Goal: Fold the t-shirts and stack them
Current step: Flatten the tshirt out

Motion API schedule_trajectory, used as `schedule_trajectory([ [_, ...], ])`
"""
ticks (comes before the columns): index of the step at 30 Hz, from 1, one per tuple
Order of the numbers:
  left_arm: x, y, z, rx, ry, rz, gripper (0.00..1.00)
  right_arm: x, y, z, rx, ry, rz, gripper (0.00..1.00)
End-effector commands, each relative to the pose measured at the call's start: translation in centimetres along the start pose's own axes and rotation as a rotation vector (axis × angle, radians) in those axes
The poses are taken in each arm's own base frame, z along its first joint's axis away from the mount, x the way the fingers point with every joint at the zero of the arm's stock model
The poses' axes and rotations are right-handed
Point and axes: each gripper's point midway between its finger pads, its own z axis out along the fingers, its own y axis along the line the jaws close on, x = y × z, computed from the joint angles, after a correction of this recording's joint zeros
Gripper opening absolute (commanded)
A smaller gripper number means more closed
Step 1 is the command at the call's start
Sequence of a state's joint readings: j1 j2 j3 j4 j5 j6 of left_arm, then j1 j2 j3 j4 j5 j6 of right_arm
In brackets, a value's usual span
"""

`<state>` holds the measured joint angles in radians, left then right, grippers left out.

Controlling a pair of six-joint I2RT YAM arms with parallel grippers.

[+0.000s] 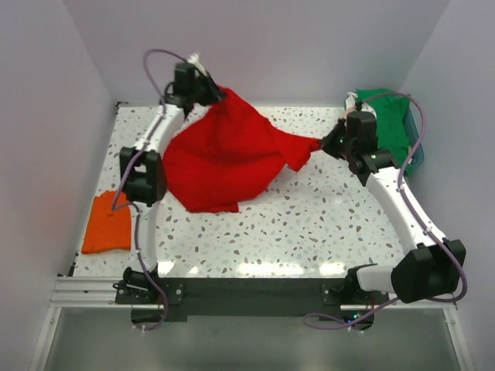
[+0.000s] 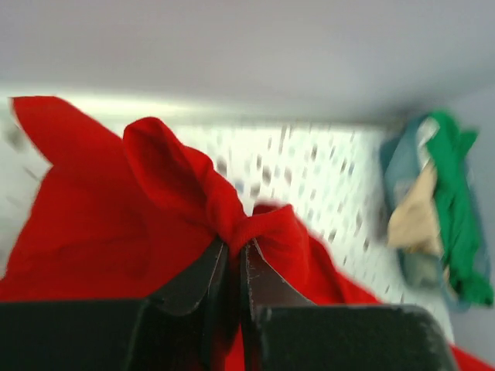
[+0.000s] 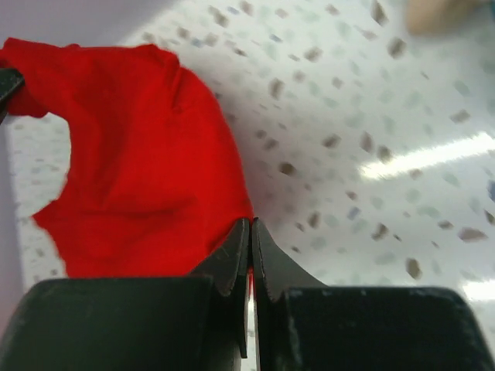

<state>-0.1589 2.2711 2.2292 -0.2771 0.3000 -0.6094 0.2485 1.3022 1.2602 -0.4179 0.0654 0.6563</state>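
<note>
The large red t-shirt (image 1: 224, 158) hangs stretched between my two grippers above the table, its lower part draping onto the speckled top. My left gripper (image 1: 210, 94) is shut on one bunched corner at the back left; the left wrist view shows that corner (image 2: 236, 224) pinched between the jaws. My right gripper (image 1: 325, 144) is shut on the opposite end at the right; the red t-shirt (image 3: 147, 170) also fills the left of the right wrist view. An orange t-shirt (image 1: 107, 222) lies folded at the table's left edge. Green (image 1: 387, 116) and tan (image 2: 414, 216) t-shirts sit in the basket.
The teal plastic basket (image 1: 418, 154) stands at the back right corner behind my right arm. White walls close in the back and sides. The speckled table (image 1: 309, 224) runs to a metal rail at the near edge.
</note>
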Motion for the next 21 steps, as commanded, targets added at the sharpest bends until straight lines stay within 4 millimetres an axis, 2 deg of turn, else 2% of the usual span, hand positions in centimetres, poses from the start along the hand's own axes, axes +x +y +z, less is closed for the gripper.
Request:
schedule_trajectory([
  [1,9.9,-3.4,2.5,0.127,0.201,0.004,0.14,3.8,-4.4,1.3,0.067,0.079,0.071,0.00],
  [2,12.2,-2.9,3.1,0.117,0.245,-0.005,0.19,4.7,-5.0,1.6,0.069,0.092,0.089,0.00],
  [3,13.3,-2.8,3.2,0.122,0.271,-0.016,0.32,5.3,-6.0,1.7,0.086,0.100,0.104,0.00],
  [4,14.9,-2.2,3.1,0.124,0.295,-0.049,0.38,7.3,-7.6,2.1,0.118,0.135,0.110,0.00],
  [5,14.2,-3.1,2.1,0.145,0.278,-0.058,0.45,7.7,-7.9,2.3,0.119,0.136,0.112,0.00],
  [6,14.0,-3.4,1.3,0.147,0.263,-0.067,0.57,8.4,-8.3,2.4,0.129,0.148,0.115,0.00],
  [7,15.7,-2.6,0.5,0.139,0.272,-0.092,0.60,9.1,-8.9,2.5,0.141,0.162,0.115,0.00],
  [8,13.6,-4.3,-1.7,0.159,0.228,-0.083,0.63,9.4,-8.6,2.6,0.126,0.174,0.121,0.00],
  [9,14.9,-2.8,-2.7,0.102,0.224,-0.093,0.68,9.6,-8.8,2.7,0.126,0.178,0.122,0.00],
  [10,14.7,-2.7,-3.9,0.082,0.205,-0.098,0.68,9.5,-8.6,2.7,0.120,0.177,0.120,0.00],
  [11,12.7,-4.2,-6.5,0.090,0.148,-0.091,0.68,9.4,-8.5,2.7,0.117,0.175,0.113,0.00],
  [12,15.0,-1.4,-8.0,-0.021,0.157,-0.118,0.69,9.3,-8.5,2.7,0.117,0.171,0.106,0.00],
  [13,15.4,-0.6,-9.6,-0.076,0.142,-0.159,0.69,8.8,-8.4,2.7,0.117,0.162,0.102,0.00],
  [14,13.7,-1.5,-12.5,-0.086,0.072,-0.173,0.68,8.7,-8.5,2.7,0.123,0.157,0.092,0.00],
  [15,16.4,2.1,-14.3,-0.223,0.070,-0.205,0.67,8.2,-8.2,2.6,0.119,0.147,0.088,0.00],
  [16,17.8,3.4,-16.1,-0.295,0.077,-0.271,0.65,7.9,-8.0,2.6,0.114,0.141,0.084,0.00],
  [17,17.0,3.0,-18.4,-0.302,0.020,-0.292,0.62,7.6,-7.8,2.5,0.108,0.134,0.078,0.00],
  [18,19.7,5.5,-20.0,-0.386,0.027,-0.333,0.60,7.2,-7.6,2.6,0.102,0.127,0.077,0.00],
  [19,19.5,5.6,-21.4,-0.398,-0.003,-0.349,0.59,7.1,-7.5,2.8,0.100,0.124,0.074,0.00],
  [21,21.5,8.3,-23.2,-0.517,-0.007,-0.370,0.56,6.4,-6.9,3.1,0.087,0.115,0.068,0.00],
])
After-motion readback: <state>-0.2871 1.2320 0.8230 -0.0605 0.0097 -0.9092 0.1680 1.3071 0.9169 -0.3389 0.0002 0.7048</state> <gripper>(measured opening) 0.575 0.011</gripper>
